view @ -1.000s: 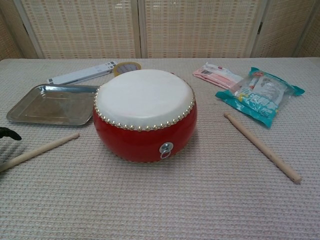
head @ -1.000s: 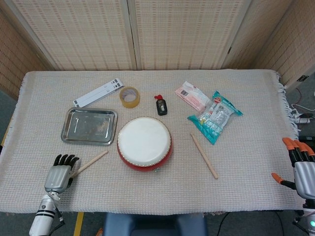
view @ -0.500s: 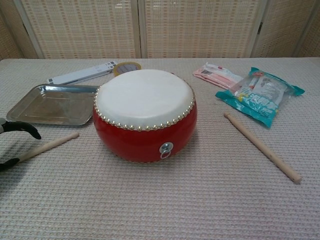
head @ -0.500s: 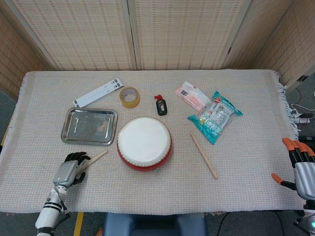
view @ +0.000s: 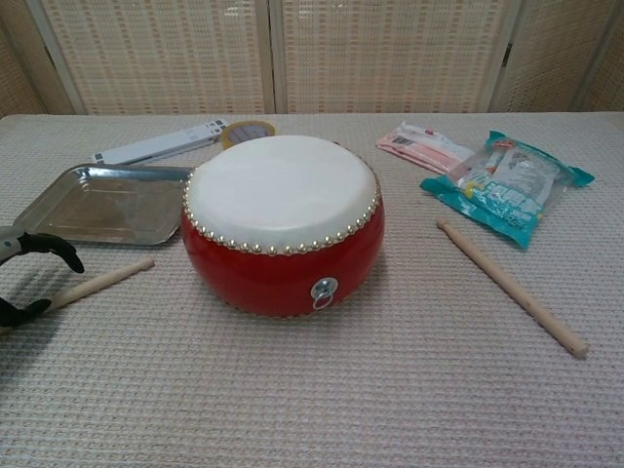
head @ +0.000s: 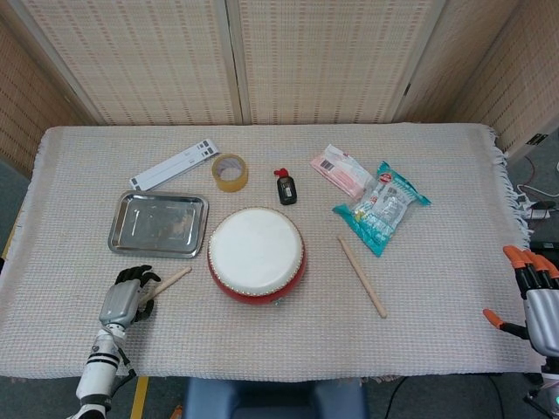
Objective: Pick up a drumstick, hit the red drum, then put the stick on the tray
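The red drum (head: 256, 253) with a white skin stands mid-table, large in the chest view (view: 281, 205). One wooden drumstick (head: 170, 281) lies left of it, flat on the cloth (view: 107, 278). My left hand (head: 127, 297) is at that stick's near end, its black fingers (view: 49, 251) arched over the stick and the thumb below, with a gap still showing around the wood. A second drumstick (head: 362, 276) lies right of the drum (view: 509, 285). The metal tray (head: 157, 223) sits behind the left stick (view: 97, 205). My right hand (head: 537, 301) hangs off the table's right edge, fingers apart, holding nothing.
Behind the drum are a tape roll (head: 231, 172), a small black bottle (head: 286, 187) and a white strip (head: 172, 165). A pink packet (head: 341, 170) and a teal snack bag (head: 382, 206) lie at the back right. The cloth's front edge runs just below my left hand.
My left hand slid forward and right along the stick and turned from flat to arched, its fingers now curling over the stick's end. The stick and right hand have not moved.
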Controlling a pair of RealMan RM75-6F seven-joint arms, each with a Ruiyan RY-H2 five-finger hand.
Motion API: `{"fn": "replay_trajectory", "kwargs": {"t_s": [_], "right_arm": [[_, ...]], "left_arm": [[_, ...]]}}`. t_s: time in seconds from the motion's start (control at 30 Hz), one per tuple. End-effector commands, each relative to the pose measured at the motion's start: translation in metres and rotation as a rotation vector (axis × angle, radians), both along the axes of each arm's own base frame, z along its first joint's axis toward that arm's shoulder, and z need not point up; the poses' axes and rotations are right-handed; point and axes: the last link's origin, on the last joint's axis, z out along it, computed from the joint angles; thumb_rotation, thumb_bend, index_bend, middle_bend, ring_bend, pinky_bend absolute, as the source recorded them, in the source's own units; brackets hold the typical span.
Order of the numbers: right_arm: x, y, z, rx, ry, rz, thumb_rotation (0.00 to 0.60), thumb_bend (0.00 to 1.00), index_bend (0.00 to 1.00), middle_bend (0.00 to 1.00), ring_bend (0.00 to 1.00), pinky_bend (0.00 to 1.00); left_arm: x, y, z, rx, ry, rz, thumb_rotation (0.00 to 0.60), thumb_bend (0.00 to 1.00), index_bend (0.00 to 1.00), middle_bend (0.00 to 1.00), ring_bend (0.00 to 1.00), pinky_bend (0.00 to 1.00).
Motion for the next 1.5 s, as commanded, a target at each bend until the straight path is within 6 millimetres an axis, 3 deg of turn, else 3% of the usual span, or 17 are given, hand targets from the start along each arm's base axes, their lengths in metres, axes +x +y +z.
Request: {"fn": "replay_trajectory", "kwargs": {"t_s": [0.03,0.47,0.9,1.23,1.5], "right_arm": [[0.0,0.0,0.0,0.001,-0.003,-0.002,0.6,0.09,0.0,0.09,0.01,0.13],[-0.002,0.002,-0.001,0.017,-0.015,-0.007,0.6,0.09,0.0,0.09,0.01,0.14],[-0.003,0.003,-0.001,0.019,-0.018,-0.011,0.6,0.09,0.0,0.09,0.01,0.14],[-0.004,0.002,0.0,0.017,-0.015,-0.015,0.6,0.09,0.0,0.09,0.01,0.15],[-0.004,0.002,0.0,0.018,-0.015,-0.017,0.6,0.09,0.0,0.09,0.01,0.15]], "left_arm": [[0.001,-0.002,-0.006,-0.008,0.016,0.017,0.6,0.4,0.33,0.11,0.07,0.06],[0.0,-0.001,-0.009,0.005,0.096,0.036,0.6,0.38,0.35,0.11,0.07,0.06],[0.015,-0.013,-0.015,-0.081,0.029,-0.005,0.6,0.38,0.39,0.12,0.07,0.06],[0.023,-0.008,-0.026,-0.047,0.059,-0.04,0.6,0.35,0.35,0.12,0.07,0.06],[0.031,-0.006,-0.037,-0.035,0.042,-0.041,0.6,0.35,0.43,0.13,0.07,0.07]]}}
